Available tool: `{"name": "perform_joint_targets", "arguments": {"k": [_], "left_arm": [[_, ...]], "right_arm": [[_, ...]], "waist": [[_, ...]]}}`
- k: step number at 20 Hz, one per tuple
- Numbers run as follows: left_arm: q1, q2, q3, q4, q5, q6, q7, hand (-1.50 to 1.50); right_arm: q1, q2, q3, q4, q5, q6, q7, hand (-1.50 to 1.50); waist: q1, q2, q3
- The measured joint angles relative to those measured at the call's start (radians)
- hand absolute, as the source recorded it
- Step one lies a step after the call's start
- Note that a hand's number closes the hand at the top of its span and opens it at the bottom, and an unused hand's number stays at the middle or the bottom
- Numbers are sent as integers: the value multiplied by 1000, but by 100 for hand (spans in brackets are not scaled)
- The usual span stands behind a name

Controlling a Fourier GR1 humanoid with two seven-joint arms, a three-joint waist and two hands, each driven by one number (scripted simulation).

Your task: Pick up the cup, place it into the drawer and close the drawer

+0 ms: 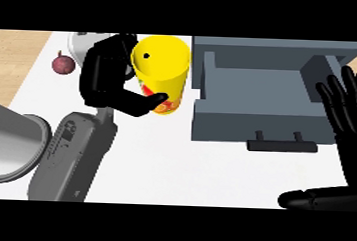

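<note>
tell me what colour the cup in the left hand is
Yellow, with a red-orange pattern low on its side; the cup shows in the head view.

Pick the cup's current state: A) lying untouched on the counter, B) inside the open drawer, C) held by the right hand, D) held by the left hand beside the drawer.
D: the left hand curls round the yellow cup, left of the open drawer; the right hand is open.

Bright, even light falls over the white desk [180,167], which shows almost no cast shadows. The tall yellow cylindrical cup [162,74] is evenly lit, its side slightly darker. The open grey box-shaped drawer [265,95] is dimmer on its inner walls. No glare shows anywhere.
</note>
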Motion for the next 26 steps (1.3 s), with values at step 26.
{"name": "perform_joint_targets", "arguments": {"k": [26], "left_arm": [[-563,-57,-88,604,25,224,13,150]], "right_arm": [[-15,-6,-10,63,5,26,-45,-150]], "waist": [[-26,7,0]]}}
